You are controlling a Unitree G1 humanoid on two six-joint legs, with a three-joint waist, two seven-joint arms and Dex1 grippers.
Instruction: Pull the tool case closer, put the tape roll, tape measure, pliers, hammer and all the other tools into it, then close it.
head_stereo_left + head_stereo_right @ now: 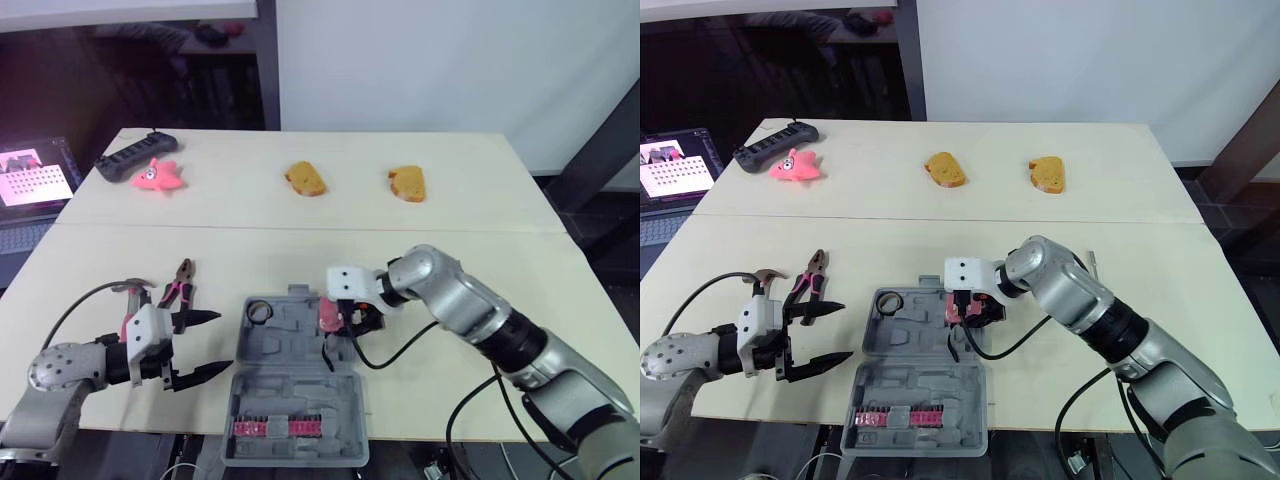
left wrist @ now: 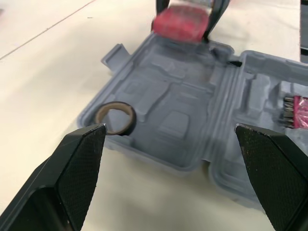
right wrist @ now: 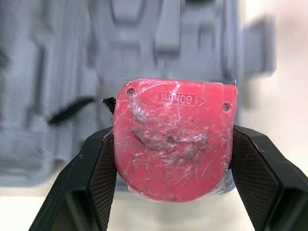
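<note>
Grey tool case (image 1: 292, 388) open, tape roll (image 1: 261, 311) inside

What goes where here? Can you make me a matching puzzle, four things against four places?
1. black tape roll
2. red plastic tape measure
3. red-handled metal pliers
4. pink plush toy

A. beside black power strip
B. clamped in right jaws
C. on pale wooden table, left of grey plastic tool case
D. inside case, in a corner

Pairs: 1-D, 2-B, 3-C, 4-A
</note>
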